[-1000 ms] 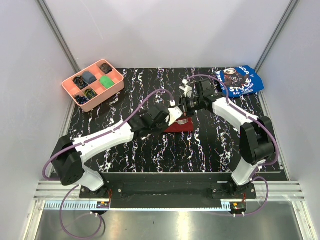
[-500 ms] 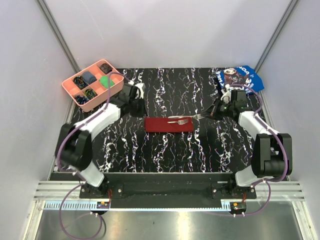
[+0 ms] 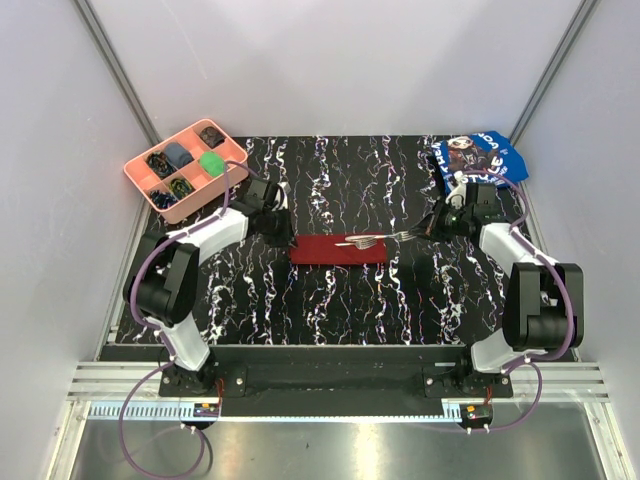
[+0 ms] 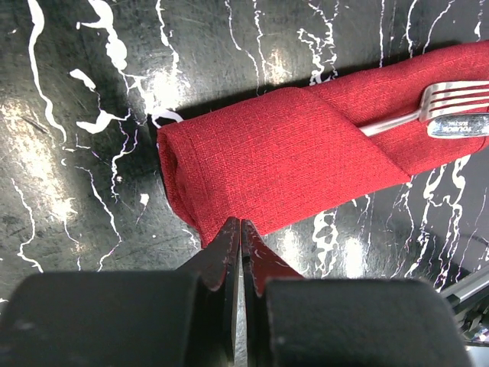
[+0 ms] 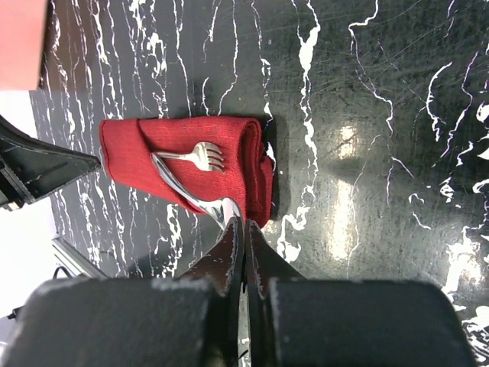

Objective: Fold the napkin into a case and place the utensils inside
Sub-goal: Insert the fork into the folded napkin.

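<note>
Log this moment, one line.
napkin: folded case | utensils: one fork tucked in, other held in right end effector | left end effector: shut | right end effector: shut

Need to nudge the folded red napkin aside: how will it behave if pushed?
Probably floppy: the napkin is soft woven cloth, but neatly folded, so it would likely slide rather than bunch. The tucked-in fork sticks out of it and might slip free.

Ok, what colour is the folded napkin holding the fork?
The napkin is plain dark red with a fine woven texture and no pattern; the left wrist view shows it best.
</note>
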{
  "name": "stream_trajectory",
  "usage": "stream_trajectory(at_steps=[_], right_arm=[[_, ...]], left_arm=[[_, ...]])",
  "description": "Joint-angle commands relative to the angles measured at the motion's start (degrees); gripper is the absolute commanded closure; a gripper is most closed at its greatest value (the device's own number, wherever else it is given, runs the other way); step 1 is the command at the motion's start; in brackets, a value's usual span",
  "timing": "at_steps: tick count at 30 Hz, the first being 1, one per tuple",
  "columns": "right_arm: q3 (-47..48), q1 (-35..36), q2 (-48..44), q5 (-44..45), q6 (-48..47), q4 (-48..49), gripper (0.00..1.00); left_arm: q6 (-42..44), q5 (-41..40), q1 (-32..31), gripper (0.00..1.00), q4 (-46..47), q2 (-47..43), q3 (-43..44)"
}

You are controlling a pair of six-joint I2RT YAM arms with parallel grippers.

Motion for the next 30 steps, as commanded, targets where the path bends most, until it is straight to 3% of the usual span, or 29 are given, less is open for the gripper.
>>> stream_trajectory(at_steps=[1, 17, 30], right_arm=[[0.5, 0.0, 1.7, -1.5, -1.6, 1.9, 1.00], [-1.6, 4.7, 5.9, -3.4, 1.4, 7.1, 1.00], [0.4, 12.9, 12.9, -2.3, 11.3, 17.8, 1.00]], left_arm=[[-1.0, 0.8, 0.3, 0.96, 2.3, 1.0, -0.5], [-2.2, 0.4, 0.3, 0.98, 3.4, 1.9, -3.4], [-3.0, 2.0, 0.3, 1.00, 5.1, 1.5, -5.2]])
